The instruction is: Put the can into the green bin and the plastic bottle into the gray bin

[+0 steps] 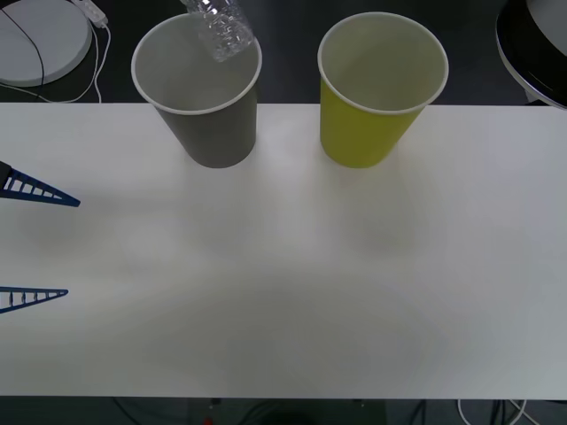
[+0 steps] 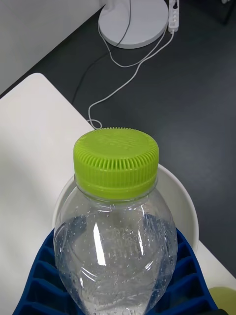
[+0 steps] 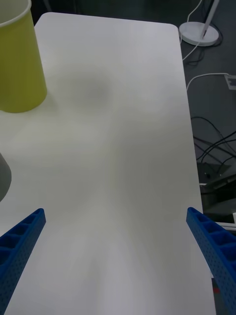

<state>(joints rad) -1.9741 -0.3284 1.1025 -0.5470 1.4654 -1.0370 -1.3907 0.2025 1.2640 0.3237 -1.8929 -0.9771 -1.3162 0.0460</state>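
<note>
The plastic bottle (image 1: 221,27) is clear and hangs tilted over the far rim of the gray bin (image 1: 208,106). In the right wrist view my right gripper (image 2: 115,295) is shut on the bottle (image 2: 115,246), its lime-green cap (image 2: 116,160) pointing away, with the gray bin's white rim (image 2: 183,197) just beneath. The green bin (image 1: 376,97) stands upright to the right of the gray one, and its inside looks pale and bare. My left gripper (image 1: 71,248) stays open high over the table's left side, holding nothing. The can is out of view.
The white table (image 1: 292,292) spreads wide before the bins. Beyond its far edge lie a round white stand (image 1: 35,40) with a cable, and a dark round object (image 1: 532,44) at the back right. The left wrist view shows the green bin (image 3: 19,64) and floor cables (image 3: 211,142).
</note>
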